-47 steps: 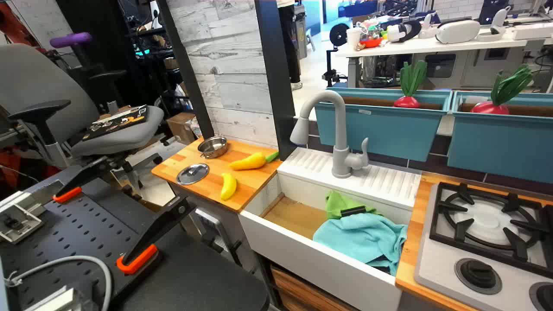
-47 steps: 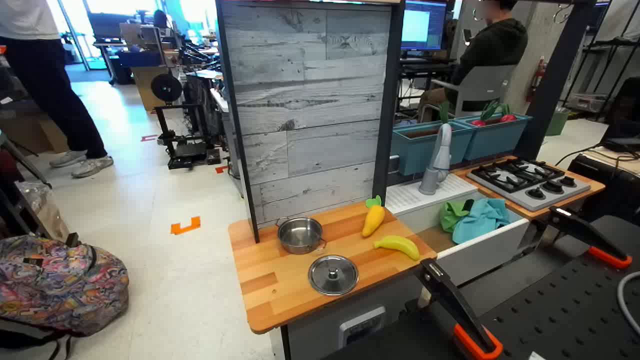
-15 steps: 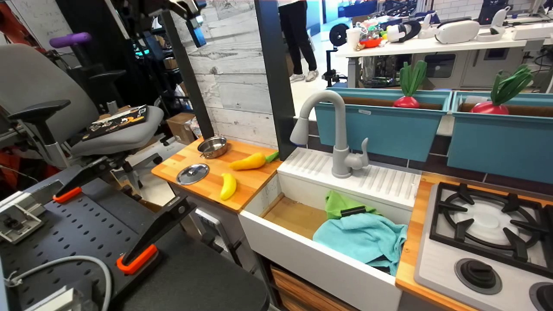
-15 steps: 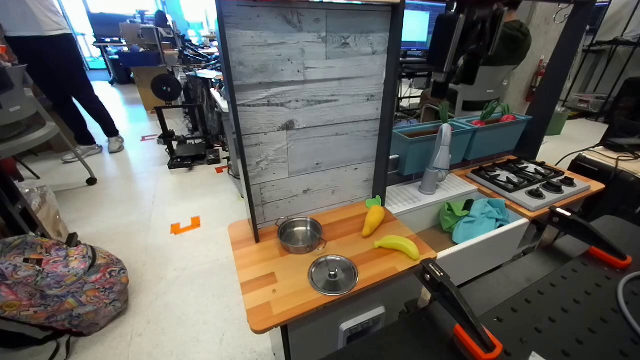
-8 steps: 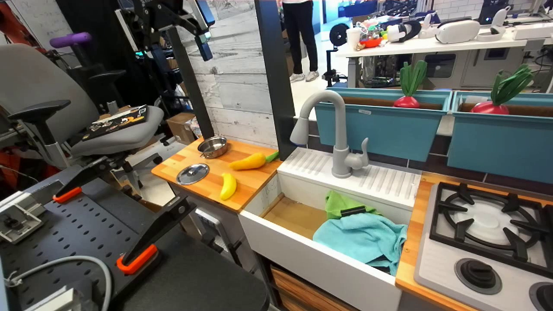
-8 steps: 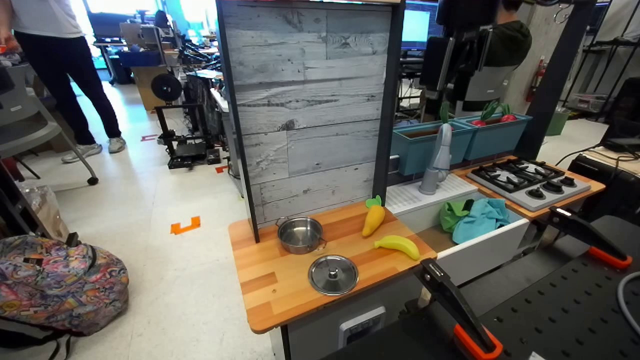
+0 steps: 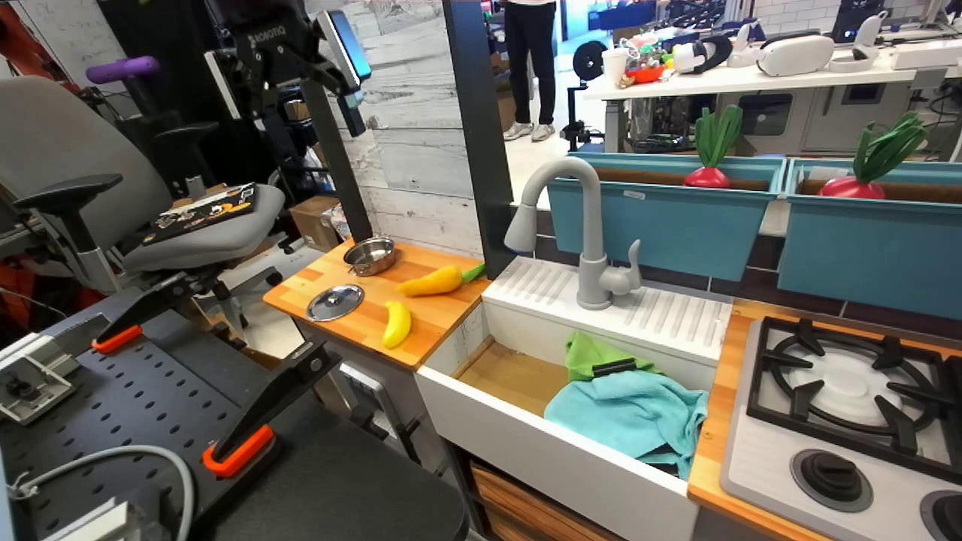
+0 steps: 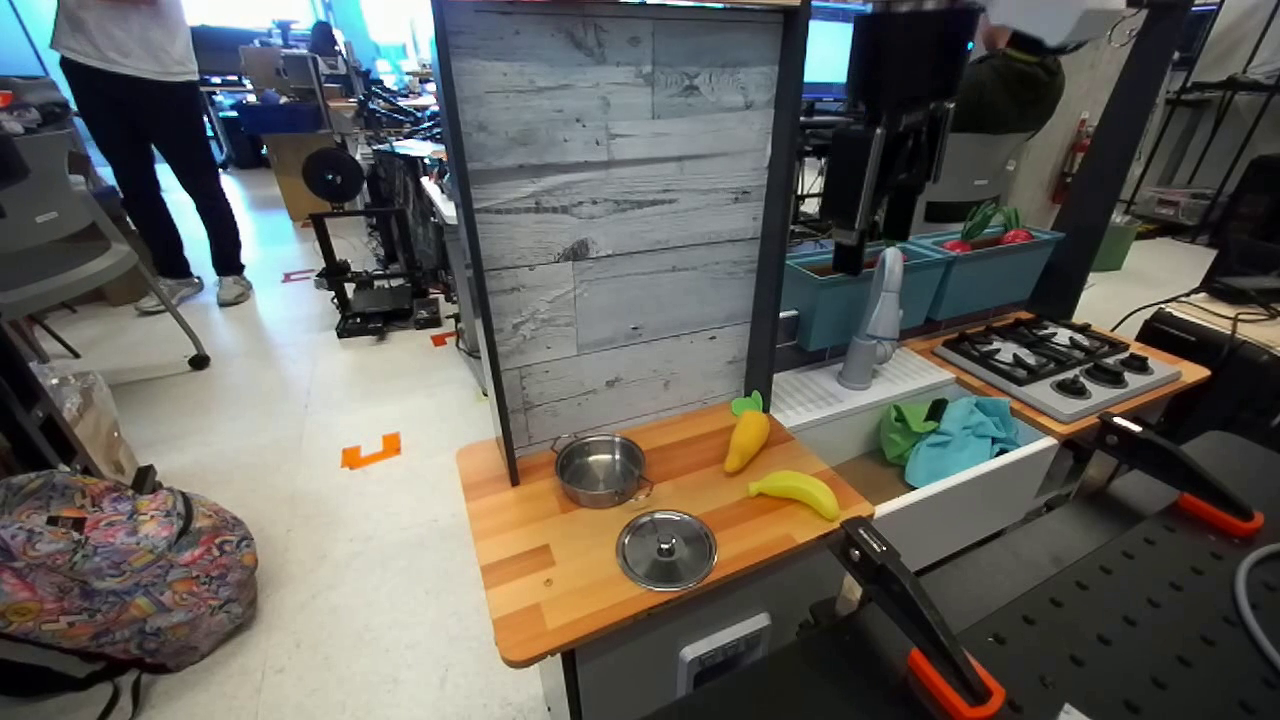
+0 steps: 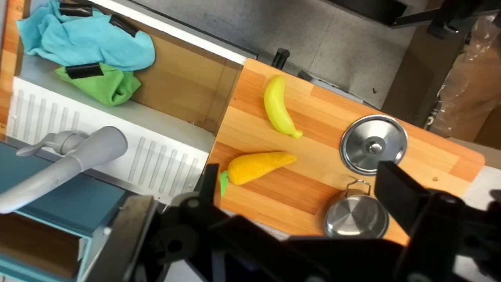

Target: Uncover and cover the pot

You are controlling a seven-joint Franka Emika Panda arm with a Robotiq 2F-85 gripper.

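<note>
In both exterior views, the steel pot (image 8: 600,491) is shown uncovered on the wooden counter (image 8: 530,580), with its lid (image 8: 680,568) laid flat just beside it. A yellow banana (image 8: 797,492) and an orange-yellow vegetable (image 8: 748,442) are set on the same surface, and the jaws are held well above its level. In an exterior view, a patterned backpack (image 8: 120,570) is seen on the floor (image 8: 350,600). In an exterior view, a grey chair (image 7: 68,150) is shown near the counter. In the wrist view, the jaws are spread wide, with the counter seen between them; the lid's edge is partly hidden behind one of them.
</note>
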